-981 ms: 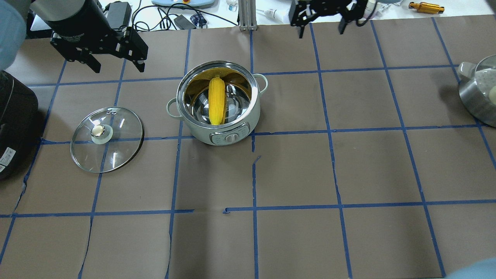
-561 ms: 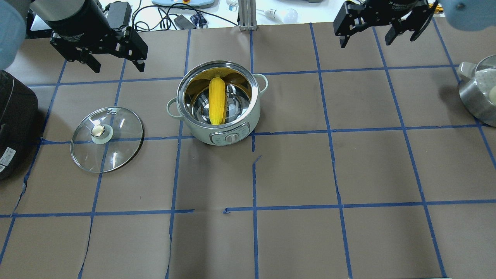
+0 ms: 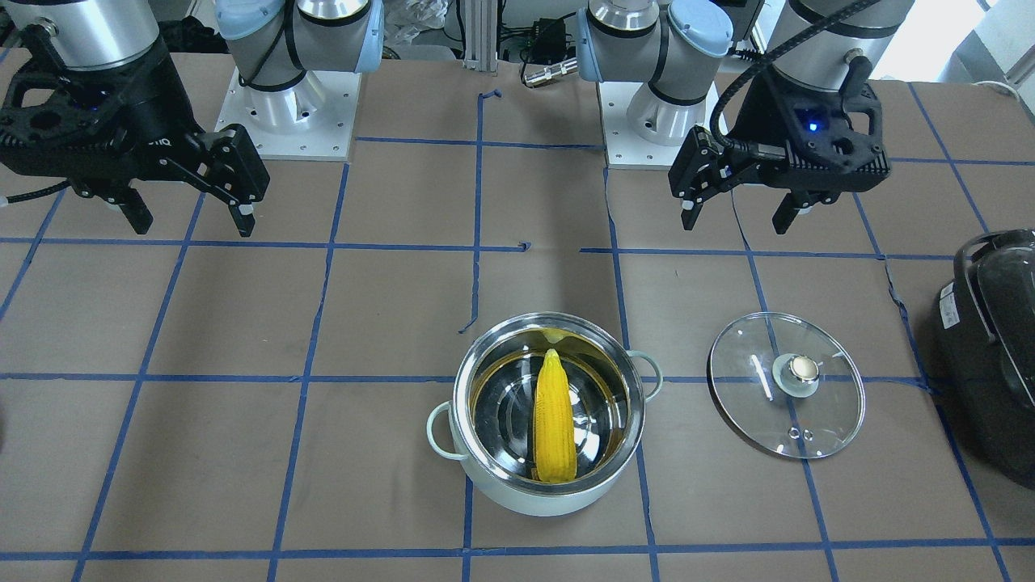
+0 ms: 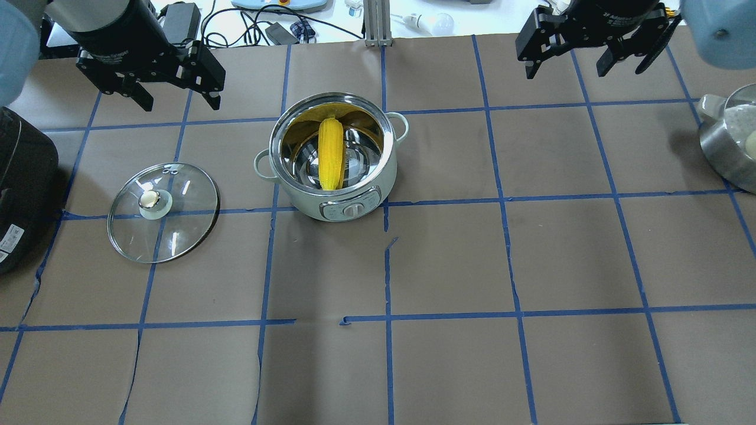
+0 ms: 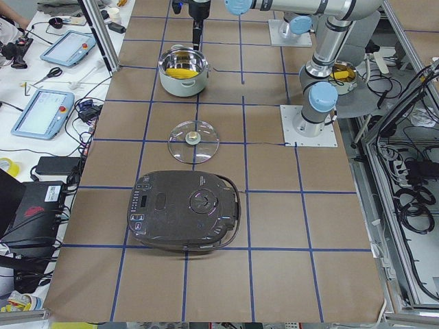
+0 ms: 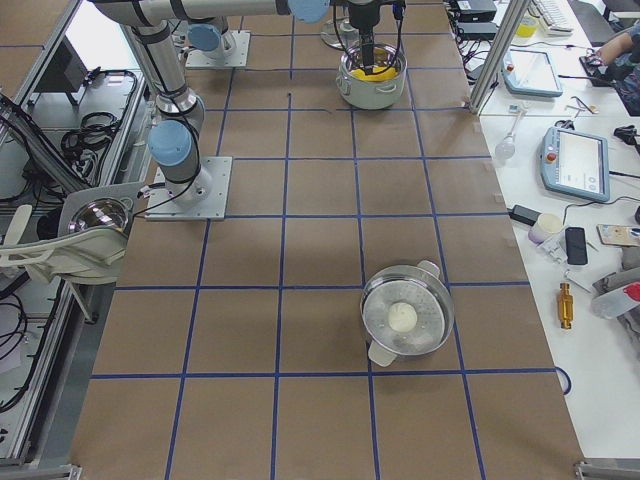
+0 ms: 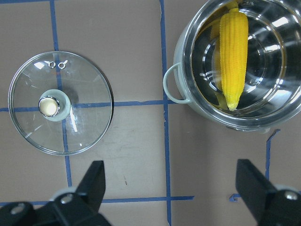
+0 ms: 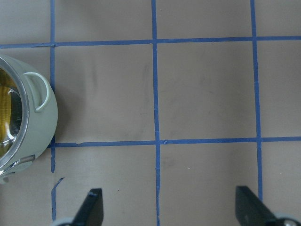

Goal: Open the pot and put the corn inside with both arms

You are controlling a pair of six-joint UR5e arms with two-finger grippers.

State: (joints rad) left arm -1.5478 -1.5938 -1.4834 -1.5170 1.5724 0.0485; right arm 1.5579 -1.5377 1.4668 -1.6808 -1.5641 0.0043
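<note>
The pale mint-green pot [image 4: 307,203] stands open left of the table's middle. The yellow corn [image 4: 331,153] lies inside it on the steel bottom. The pot also shows in the front view [image 3: 558,501], with the corn [image 3: 554,424]. The glass lid [image 4: 163,203] with its beige knob lies flat on the table left of the pot. My left gripper [image 4: 180,105] is open and empty, raised behind the lid. My right gripper [image 4: 576,69] is open and empty, raised far right of the pot at the back. The left wrist view shows the lid [image 7: 61,108] and the corn [image 7: 233,56].
A large black appliance [image 4: 23,177] stands at the table's left edge, near the lid. A steel pot [image 4: 729,141] holding a white lump stands at the right edge. Cables and devices lie beyond the back edge.
My right gripper has moved to the right along the back of the table, still open. The left gripper, pot, corn and lid have not moved.
</note>
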